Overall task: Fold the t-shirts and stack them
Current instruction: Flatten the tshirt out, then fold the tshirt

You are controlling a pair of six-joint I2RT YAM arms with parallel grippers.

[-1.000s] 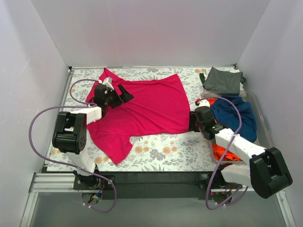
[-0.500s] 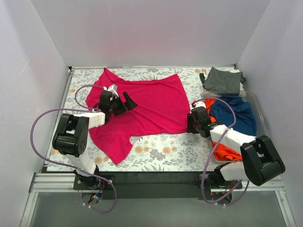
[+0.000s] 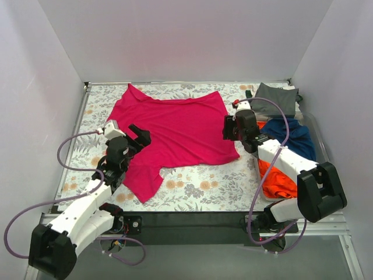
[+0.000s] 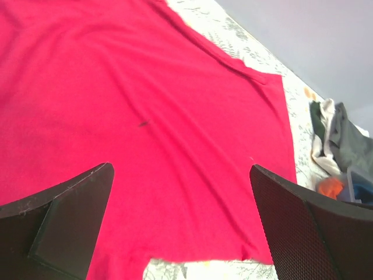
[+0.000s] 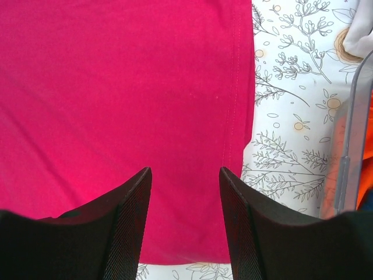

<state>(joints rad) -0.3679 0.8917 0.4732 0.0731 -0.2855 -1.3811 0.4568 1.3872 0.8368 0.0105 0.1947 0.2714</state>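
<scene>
Magenta-pink t-shirt (image 3: 180, 131) lies spread flat across the middle of the floral tablecloth (image 3: 198, 186). Its long axis runs left to right. The stitched hem faces the right side, one sleeve points to the far left corner, and the other trails toward the near edge. That would put the neck at the left end, though I can't make out the collar itself. A few shallow creases cross the body, and no part is folded over yet.

The left gripper (image 3: 140, 134) hangs over the sleeve end with its fingers spread wide and nothing between them. The right gripper (image 3: 227, 126) sits above the hem edge, its jaws also parted and empty.

I'd say the smoothing-out is done and the first fold has not begun. The next move calls for each gripper to drop to the cloth and pinch a single layer at an edge. Then both should carry it across together so the fabric doesn't bunch.

Off to the right, a dark grey-green t-shirt (image 3: 277, 99) looks already folded by the far corner. The navy t-shirt (image 3: 294, 143) and the orange t-shirt (image 3: 277, 182) lie heaped in a clear bin (image 5: 348, 146), waiting.
</scene>
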